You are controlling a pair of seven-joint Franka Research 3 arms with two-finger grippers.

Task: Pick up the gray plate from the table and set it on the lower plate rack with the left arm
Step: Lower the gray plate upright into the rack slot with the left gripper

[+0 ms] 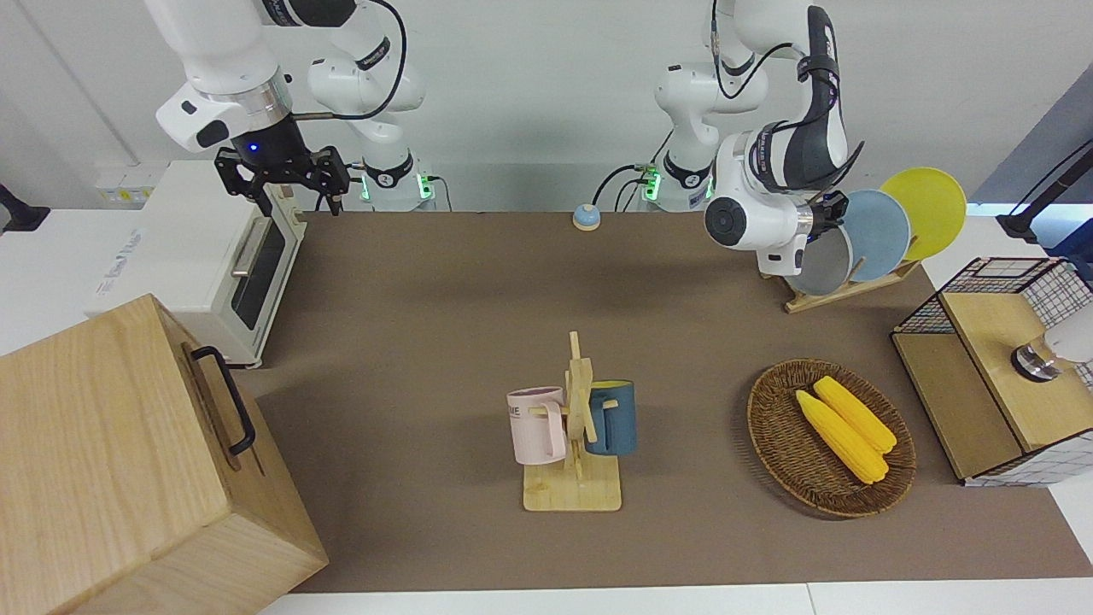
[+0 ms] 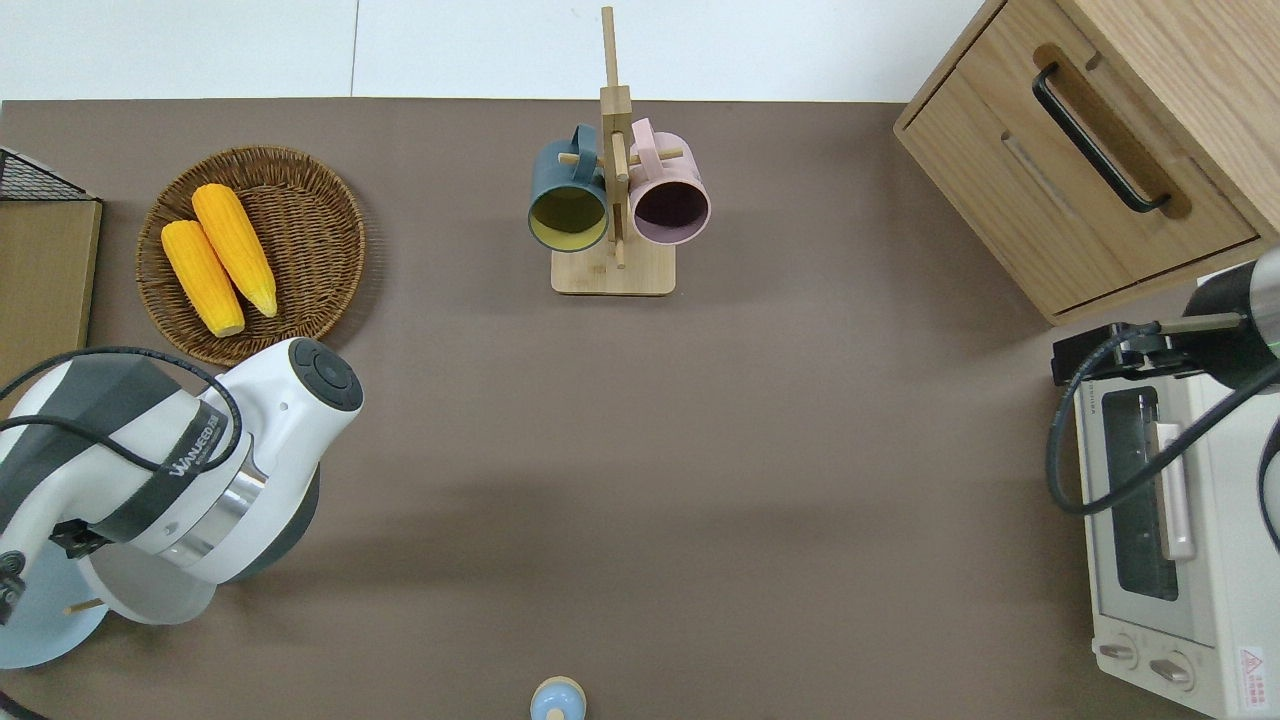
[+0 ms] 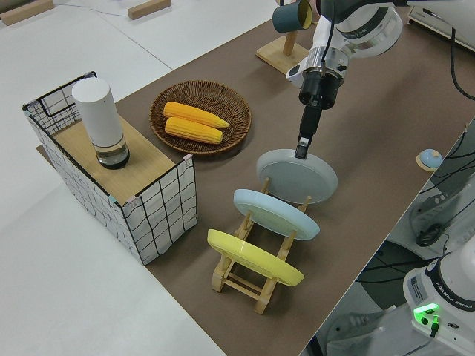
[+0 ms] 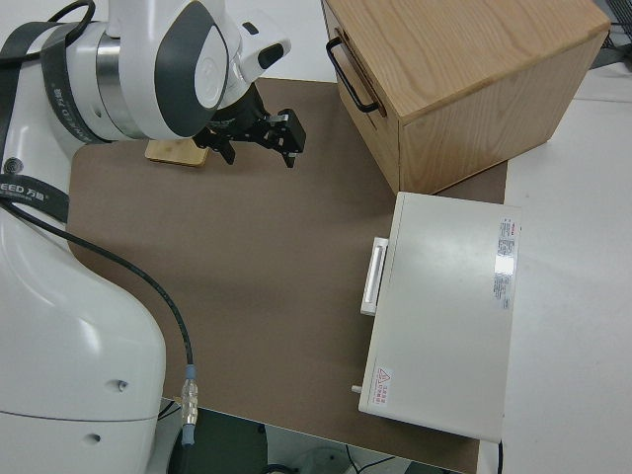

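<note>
The left gripper (image 3: 303, 148) pinches the rim of the gray plate (image 3: 297, 176), fingers clamped on its upper edge, as the plate stands tilted in the lowest slot of the rack (image 3: 251, 276) at the left arm's end of the table (image 1: 444, 307). In the left side view, the plate leans against upright pegs, its bottom edge down at the rails, though the exact seat in the slot is hidden by the plate itself. Two more plates share the rack — the blue plate (image 3: 274, 213) in the next slot up, just beside the gray one, and the yellow plate (image 3: 254, 257) in the highest. From the front, the three overlap in a row, gray (image 1: 821, 263), blue (image 1: 879, 232), yellow (image 1: 926, 205), with the white wrist of the left arm (image 1: 756, 218) covering part of the gray one. Farther from the robots sits a wicker basket (image 1: 773, 427) with two corn cobs (image 1: 845, 423); near the table's middle a mug stand (image 1: 574, 427) carries a pink mug (image 1: 538, 425) and a dark blue mug (image 1: 613, 417). The right arm is parked, its gripper (image 1: 282, 175) showing fingers spread apart.
</note>
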